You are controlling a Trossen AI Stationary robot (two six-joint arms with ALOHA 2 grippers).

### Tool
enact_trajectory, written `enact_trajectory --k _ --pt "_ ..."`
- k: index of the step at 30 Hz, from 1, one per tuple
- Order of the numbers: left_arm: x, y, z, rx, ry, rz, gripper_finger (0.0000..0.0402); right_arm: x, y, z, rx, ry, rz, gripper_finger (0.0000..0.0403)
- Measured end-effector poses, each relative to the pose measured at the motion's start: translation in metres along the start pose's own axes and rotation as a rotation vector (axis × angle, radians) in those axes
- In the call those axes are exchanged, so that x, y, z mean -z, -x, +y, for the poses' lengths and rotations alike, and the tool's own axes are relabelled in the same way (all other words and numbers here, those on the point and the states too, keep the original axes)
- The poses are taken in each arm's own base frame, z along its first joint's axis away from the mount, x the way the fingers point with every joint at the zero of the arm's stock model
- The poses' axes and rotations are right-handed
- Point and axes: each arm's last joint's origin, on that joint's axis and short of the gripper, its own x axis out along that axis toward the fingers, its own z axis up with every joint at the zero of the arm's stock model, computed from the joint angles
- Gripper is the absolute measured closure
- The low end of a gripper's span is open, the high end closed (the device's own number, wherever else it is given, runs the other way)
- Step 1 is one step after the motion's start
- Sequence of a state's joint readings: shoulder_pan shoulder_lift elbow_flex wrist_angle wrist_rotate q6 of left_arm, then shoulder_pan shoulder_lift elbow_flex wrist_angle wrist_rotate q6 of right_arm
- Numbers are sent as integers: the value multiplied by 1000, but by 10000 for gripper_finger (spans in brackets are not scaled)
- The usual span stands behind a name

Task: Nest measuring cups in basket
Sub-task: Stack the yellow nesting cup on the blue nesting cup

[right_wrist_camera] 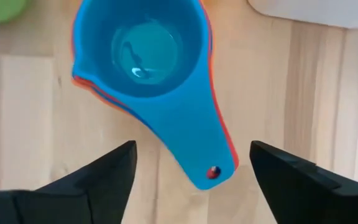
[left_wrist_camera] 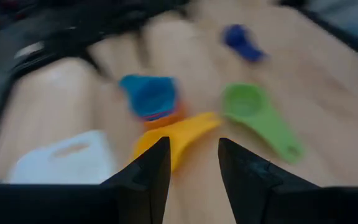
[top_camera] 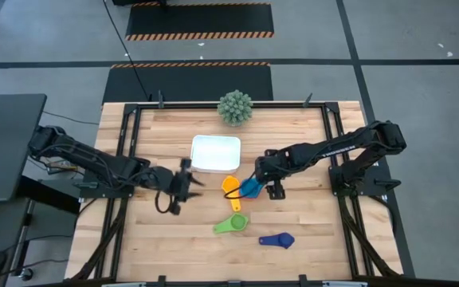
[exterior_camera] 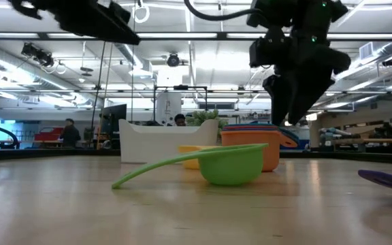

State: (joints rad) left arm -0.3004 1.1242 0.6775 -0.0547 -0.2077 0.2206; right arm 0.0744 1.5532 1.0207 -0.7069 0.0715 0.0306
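wood table carries the white basket at twelve o'clock, with no cups in it. right gripper hangs released over the blue stack at center, likely lining up a grasp. yellow cup, green cup and navy cup wait nearby. left gripper, partly spread and holding nothing, moves at nine.

Glossy plastic cups, wood-plank table

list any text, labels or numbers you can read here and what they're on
None can be read.
Measuring cups: no size marks or numbers show, even up close in the right wrist view.
Basket: plain white, no label.
Room behind the table in the low view: no readable sign.
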Motion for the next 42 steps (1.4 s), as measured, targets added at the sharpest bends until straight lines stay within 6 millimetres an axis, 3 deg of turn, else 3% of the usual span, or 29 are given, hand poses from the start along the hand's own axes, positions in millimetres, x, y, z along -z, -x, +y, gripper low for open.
enact_trajectory --k 7,13,17,23,33,42 --pt "7 -18 -13 240 -179 -11 260 -3 10 12 28 -135 24 62" --pt "11 -34 -14 168 -189 17 260 4 13 34 62 -220 46 70" --pt "12 -43 -12 67 -82 35 260 14 10 55 114 -220 34 75" --pt "18 -48 -10 63 44 75 260 16 11 80 159 -234 -86 75" --pt "21 -54 -11 39 74 96 260 20 13 101 226 -262 -224 78" --pt "33 -87 -12 -20 -15 92 260 39 -7 115 229 -234 -337 78"
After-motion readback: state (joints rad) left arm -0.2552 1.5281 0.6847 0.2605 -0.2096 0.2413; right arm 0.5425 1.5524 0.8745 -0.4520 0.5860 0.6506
